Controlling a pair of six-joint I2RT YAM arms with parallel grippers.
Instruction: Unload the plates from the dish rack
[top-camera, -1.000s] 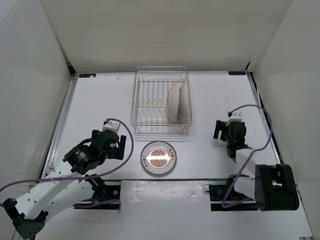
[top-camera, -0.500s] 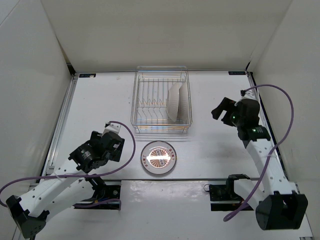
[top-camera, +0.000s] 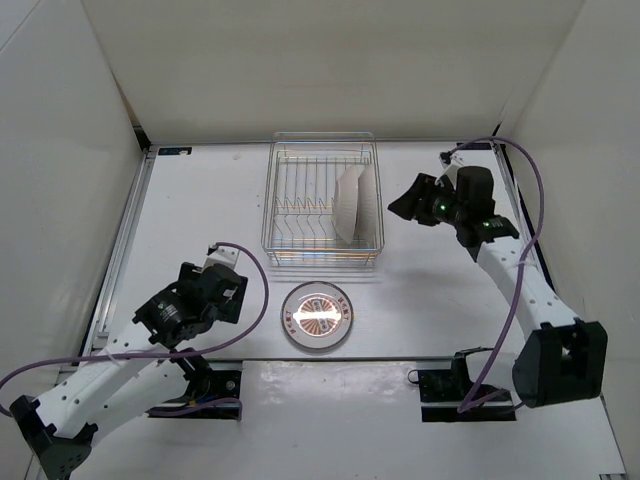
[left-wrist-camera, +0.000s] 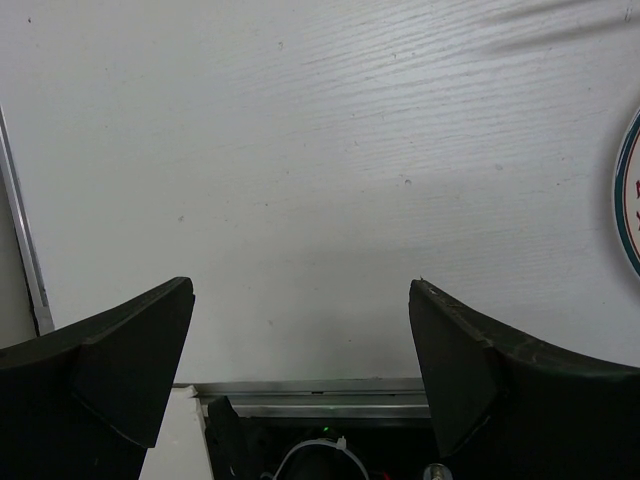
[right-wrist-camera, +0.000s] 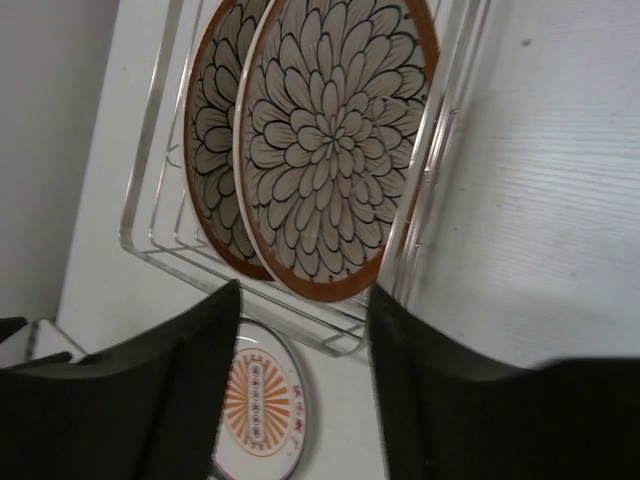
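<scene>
While right gripper (top-camera: 404, 203) hangs open, racked plates (right-wrist-camera: 335, 140) stand beside it.

Just ahead of the black right gripper (right-wrist-camera: 303, 300), two round ceramic plates (right-wrist-camera: 335, 140) show dark-outlined petals on pale grey, rimmed orange-brown, in the silver wire dish rack (right-wrist-camera: 150, 230). Seen between its fingers, a round white plate (right-wrist-camera: 258, 400) bears orange radial stripes.

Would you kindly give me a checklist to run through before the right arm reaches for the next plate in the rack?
1. Right end effector open: ok.
2. Two petal plates stand upright in the dish rack: ok.
3. Right end effector straddles the nearer plate's rim: not ok, it is outside the rack.
4. Striped plate lies flat on the table, apart from the rack: ok.
5. Left end effector open, far from the rack: ok.
</scene>
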